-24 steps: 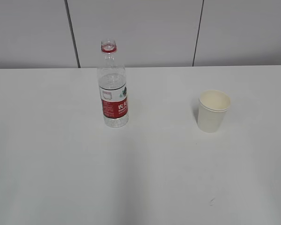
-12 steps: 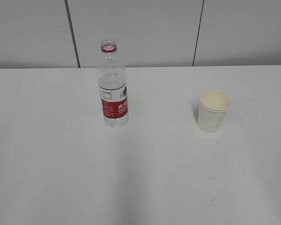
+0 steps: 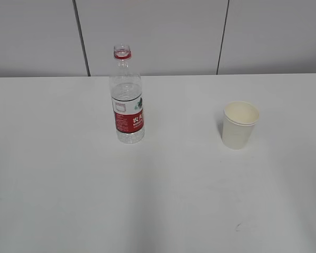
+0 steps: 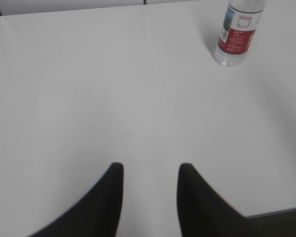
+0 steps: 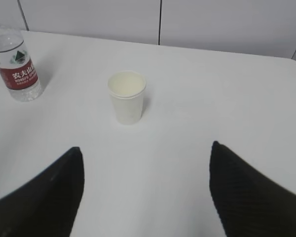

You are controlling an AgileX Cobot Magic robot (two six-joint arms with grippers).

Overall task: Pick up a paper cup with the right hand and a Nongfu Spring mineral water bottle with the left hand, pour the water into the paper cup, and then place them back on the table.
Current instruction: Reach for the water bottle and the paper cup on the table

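Paper cup (image 3: 240, 125): upright on the table (image 3: 158, 200), mouth up, right of centre, untouched; well apart from the bottle, ready to receive water
Nongfu Spring mineral water bottle (image 3: 127, 97): upright left of centre, no cap visible above the red neck ring, partly filled; stands free, label facing front
Right gripper (image 5: 145, 190): fingers spread wide, nothing between them, high over the near table with the cup ahead and slightly left of its centre line; likely lined up for a straight approach
Left gripper (image 4: 150, 197): fingers apart with a narrower gap, empty; bottle far ahead and off to the right, so a reach forward and rightward seems needed
Stage: judged as the very start, neither item grasped yet
Edges: near table edge shows at lower right of the left wrist view; back edge meets the panelled wall behind the bottle
Open room: bare surface all round both items, wide gap between them, ample space for each arm to come in without crossing
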